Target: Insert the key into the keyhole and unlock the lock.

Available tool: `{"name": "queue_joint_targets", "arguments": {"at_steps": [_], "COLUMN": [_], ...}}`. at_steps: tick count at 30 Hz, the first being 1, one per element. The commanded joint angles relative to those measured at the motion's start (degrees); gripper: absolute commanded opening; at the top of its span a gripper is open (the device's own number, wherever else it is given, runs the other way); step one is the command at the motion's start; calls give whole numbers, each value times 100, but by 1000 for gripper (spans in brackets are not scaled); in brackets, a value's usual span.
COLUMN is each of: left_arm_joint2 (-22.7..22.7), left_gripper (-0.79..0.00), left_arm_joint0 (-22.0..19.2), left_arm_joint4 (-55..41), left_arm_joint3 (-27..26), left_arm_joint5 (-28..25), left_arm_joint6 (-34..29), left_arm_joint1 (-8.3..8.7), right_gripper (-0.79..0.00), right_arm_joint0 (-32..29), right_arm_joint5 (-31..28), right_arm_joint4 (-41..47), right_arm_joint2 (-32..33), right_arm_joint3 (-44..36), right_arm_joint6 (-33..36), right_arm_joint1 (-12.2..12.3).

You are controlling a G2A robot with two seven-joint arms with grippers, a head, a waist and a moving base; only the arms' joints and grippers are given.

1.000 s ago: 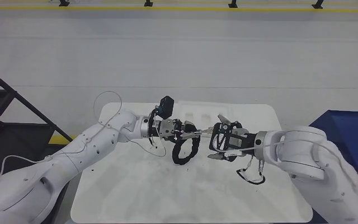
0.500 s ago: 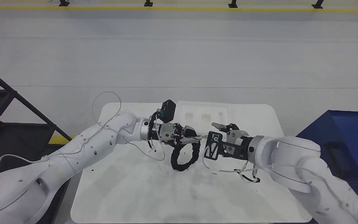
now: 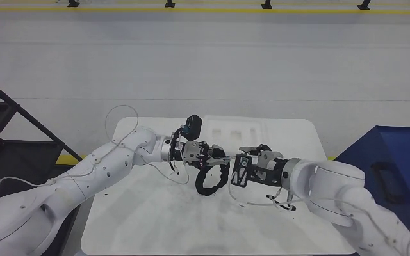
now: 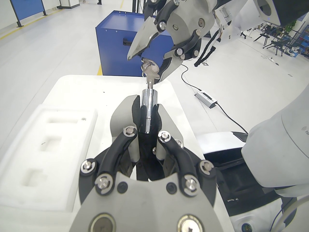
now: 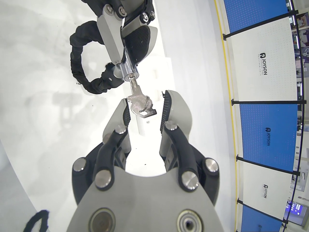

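**A:** Top view, left to right: left hand (image 3: 214, 153) clamped on lock (image 4: 149, 101), held over surface (image 3: 160, 217); key (image 5: 140, 103) part-way in keyhole (image 5: 131, 75); right hand (image 5: 146, 98) spread, flanking key, not clamped.

**B:** Likely to tilt and jam key if closed off-centre; may also twist lock in left grip.

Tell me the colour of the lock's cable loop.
The cable loop is black; the right wrist view shows it best.

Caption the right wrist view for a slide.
Left gripper clamps the lock; right gripper open around the inserted key.
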Motion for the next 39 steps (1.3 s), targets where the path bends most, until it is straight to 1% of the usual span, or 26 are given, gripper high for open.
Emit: {"name": "queue_joint_targets", "arguments": {"at_steps": [1, 2, 3, 4, 6, 8, 10, 11, 15, 27, 28, 29, 30, 36, 39], "left_arm_joint2": [0, 0, 0, 0, 0, 0, 0, 0, 0, 0, 0, 0, 0, 0, -3], "left_gripper": [-785, -785, -785, -785, -785, -785, -785, -785, -785, -785, -785, -785, -785, -785, -785], "left_arm_joint0": [-1, -2, -3, -1, -1, -2, 4, 2, -1, -14, -10, -2, 7, 68, 131], "left_arm_joint4": [-11, -17, -22, -30, -38, -46, -57, -53, -43, 125, 140, 160, 192, 482, 674], "left_arm_joint3": [-8, -9, -10, -18, -19, -14, -3, 2, 7, -5, 5, 15, 33, 317, 581], "left_arm_joint5": [0, 0, 0, 0, 0, 0, 0, 0, 0, 0, 0, 0, 0, 0, 0], "left_arm_joint6": [-20, -26, -32, -35, -44, -45, -54, -63, -58, 69, 93, 111, 121, 140, 126], "left_arm_joint1": [0, 0, 0, -1, -1, -2, -6, -8, -14, -35, -37, -39, -41, -79, -116], "right_gripper": [-582, -619, -631, -662, -677, -711, -770, -785, -785, -785, -730, -416, 0, 0, 0], "right_arm_joint0": [-10, -14, -19, -24, -32, -34, -32, -31, -40, 1, -1, -5, 3, -29, -51], "right_arm_joint5": [-7, -17, -26, -25, -15, -8, 6, 30, 234, 795, 840, 862, 871, 927, 905], "right_arm_joint4": [7, 13, 25, 48, 131, 226, 351, 420, 995, 2529, 2638, 2761, 2846, 3332, 3571], "right_arm_joint2": [6, 6, 8, 11, 21, 33, 45, 55, 177, 403, 408, 410, 421, 542, 657], "right_arm_joint3": [-16, -28, -32, -29, -14, 4, 33, 51, 215, 633, 668, 711, 739, 861, 906], "right_arm_joint6": [12, 19, 23, 28, 33, 60, 79, 76, -33, 236, 258, 290, 319, 291, 204], "right_arm_joint1": [1, 2, 2, 3, 2, 2, 1, -1, -9, -8, -8, -7, -5, 10, 23]}}
